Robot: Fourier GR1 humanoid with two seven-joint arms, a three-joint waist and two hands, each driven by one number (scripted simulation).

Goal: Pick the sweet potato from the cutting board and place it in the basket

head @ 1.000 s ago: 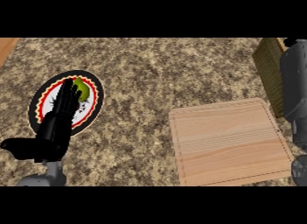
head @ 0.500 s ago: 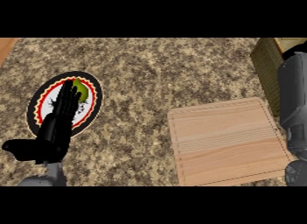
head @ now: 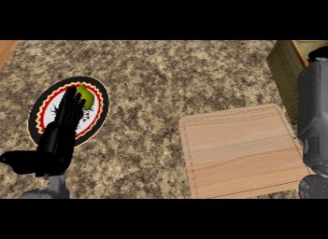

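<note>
Black left hand [head: 56, 140], fingers straight and together, lies over one plate [head: 46, 105] at 9 o'clock. Right hand's fingers: cannot tell. One board [head: 238, 149], bare. One basket [head: 285, 70] at 2 o'clock. Sweet potato unseen.

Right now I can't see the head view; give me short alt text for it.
The cutting board is bare, and the right forearm extends toward the basket, its hand hidden. The left hand rests open over a plate holding a green fruit.
</note>
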